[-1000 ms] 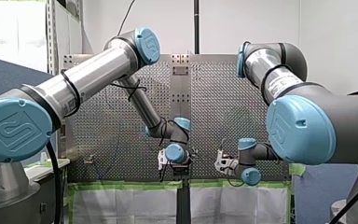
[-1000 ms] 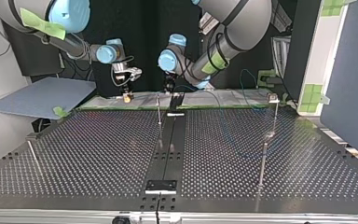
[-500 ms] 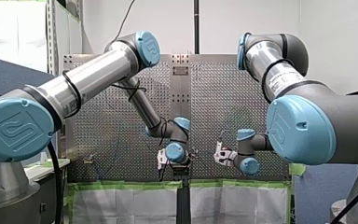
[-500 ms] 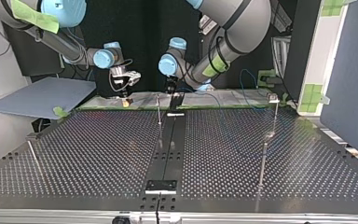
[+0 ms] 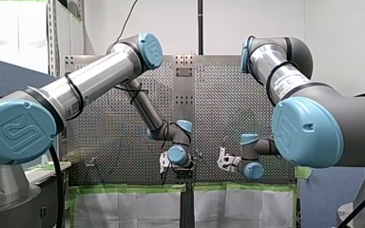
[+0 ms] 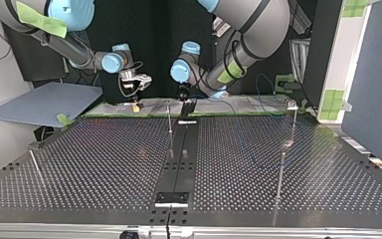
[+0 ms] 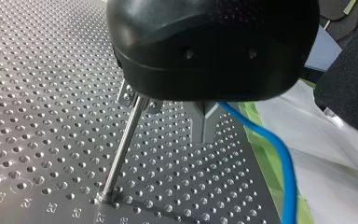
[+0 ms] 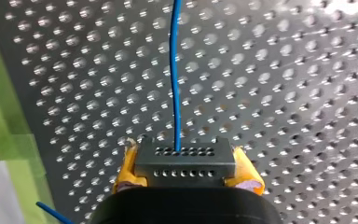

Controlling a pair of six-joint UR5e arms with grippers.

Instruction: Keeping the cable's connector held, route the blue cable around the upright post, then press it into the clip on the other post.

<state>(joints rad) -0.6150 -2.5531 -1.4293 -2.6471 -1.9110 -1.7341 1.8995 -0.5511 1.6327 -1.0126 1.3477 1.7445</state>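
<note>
My right gripper (image 8: 185, 175) had its jaws clamped on the connector (image 8: 185, 158), a dark block with rows of small holes, with one yellow pad (image 8: 126, 169) pressed against each of its ends. The blue cable (image 8: 174, 74) left the middle of the block's far face and ran straight ahead of the gripper, over the perforated worktop (image 8: 284, 93). A strip of green tape (image 8: 0, 107) edged the worktop to one side. A short piece of blue cable showed beside the gripper's body near that tape.

My left gripper (image 7: 205, 139) had its jaws together, the two metal fingers (image 7: 199, 125) meeting along a thin seam below the black housing. The blue cable came out from under the housing right beside the fingers' upper part. It curved away and down over the green edge of the worktop. Whether the fingers pinched it could not be told. Just beside the fingers stood an upright post (image 7: 121, 151), seated in a hole of the worktop, with a small metal clip (image 7: 129, 95) at its top. The cable was apart from that clip.

In the top view both grippers hung near the worktop's far edge. My right one was at the view's left of that post and my left one was close behind it. A second post (image 6: 294, 124) with a pale head stood well apart at the view's right.
</note>
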